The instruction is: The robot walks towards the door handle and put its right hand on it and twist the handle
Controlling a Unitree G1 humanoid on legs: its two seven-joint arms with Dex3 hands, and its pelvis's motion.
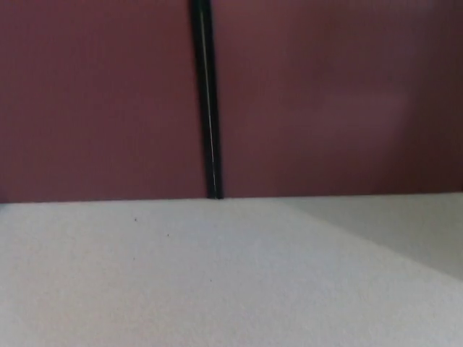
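Observation:
A dark red door [325,101] fills the upper half of the head view, its foot meeting the pale floor [181,282]. A narrow black gap [207,101] with a thin bright line runs down it left of centre, dividing two red panels. No door handle shows in this view. Neither of my hands is in view.
The pale speckled floor runs from the door's foot to the bottom edge. A greyer shaded wedge [405,228] lies on the floor at the right.

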